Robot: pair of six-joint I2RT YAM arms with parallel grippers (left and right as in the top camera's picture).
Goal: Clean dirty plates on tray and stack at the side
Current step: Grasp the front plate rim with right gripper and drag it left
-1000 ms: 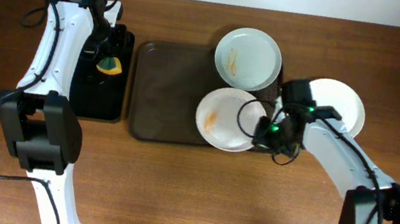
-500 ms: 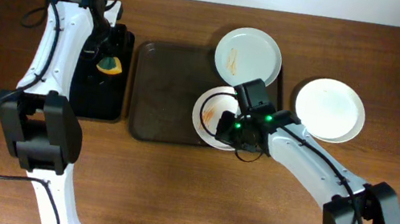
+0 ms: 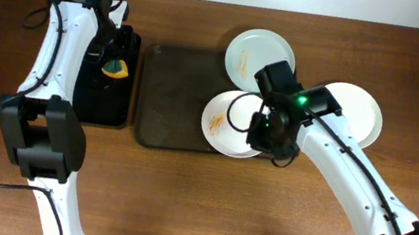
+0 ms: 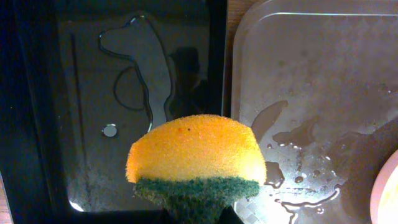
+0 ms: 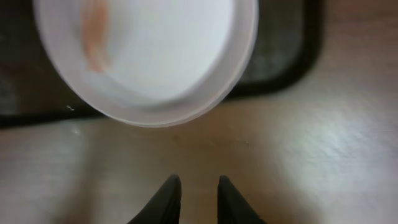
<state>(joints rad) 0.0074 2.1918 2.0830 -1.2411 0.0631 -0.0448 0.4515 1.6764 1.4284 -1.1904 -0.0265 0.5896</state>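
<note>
The dark brown tray (image 3: 170, 98) carries two white plates with orange smears. One plate (image 3: 260, 58) sits at its far right corner, and the other plate (image 3: 228, 123) overhangs its near right edge. A third, clean plate (image 3: 355, 115) lies on the table to the right. My right gripper (image 3: 272, 138) hovers at the right rim of the near plate. In the right wrist view its fingers (image 5: 198, 194) are narrowly apart and empty above the wood, just short of that plate (image 5: 149, 56). My left gripper (image 4: 199, 214) is shut on a yellow and green sponge (image 4: 196, 155).
The sponge (image 3: 115, 68) hangs over a smaller black tray (image 3: 100, 108) holding water, left of the brown tray. In the left wrist view the brown tray (image 4: 311, 74) is wet with droplets. Bare wooden table lies in front of and right of the trays.
My right gripper swung left over the near plate, then back right to its rim. That plate shifted slightly. The left arm and sponge stayed still.
</note>
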